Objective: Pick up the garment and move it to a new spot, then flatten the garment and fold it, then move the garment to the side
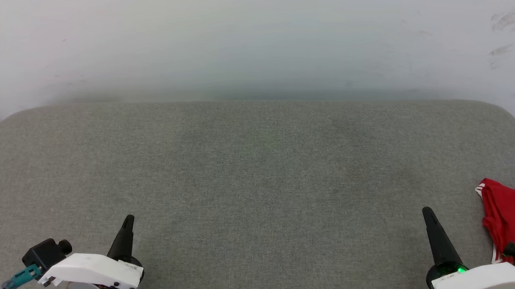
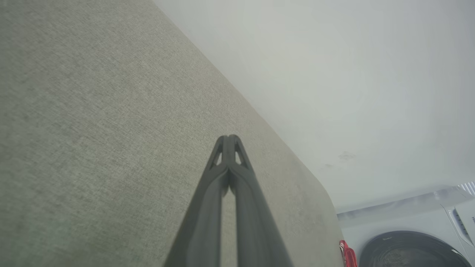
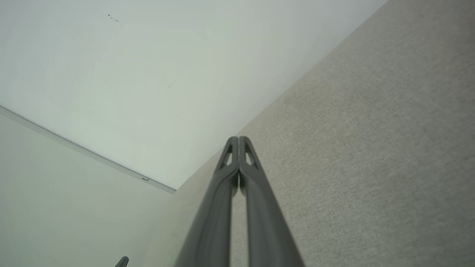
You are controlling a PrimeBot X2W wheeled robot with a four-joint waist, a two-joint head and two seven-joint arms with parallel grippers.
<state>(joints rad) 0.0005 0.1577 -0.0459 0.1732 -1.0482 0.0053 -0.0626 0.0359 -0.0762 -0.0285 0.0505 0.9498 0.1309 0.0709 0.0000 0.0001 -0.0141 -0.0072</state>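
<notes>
Grey fabric surface (image 1: pixel 256 183) | white wall (image 1: pixel 262 40) behind | red garment (image 1: pixel 508 216) at right edge | left hand (image 1: pixel 128 219), right hand (image 1: pixel 426 210) both pressed together

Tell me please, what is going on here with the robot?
Nothing is being handled at this moment. The left gripper and the right gripper are both shut and empty over the grey padded surface. The red garment lies bunched at that surface's right edge, beside the right gripper, not gripped.

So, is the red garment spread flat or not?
Not spread: the garment lies gathered, with creases, at the right edge of the grey surface. Folded or bunched, cannot tell; the head view cuts it off.
</notes>
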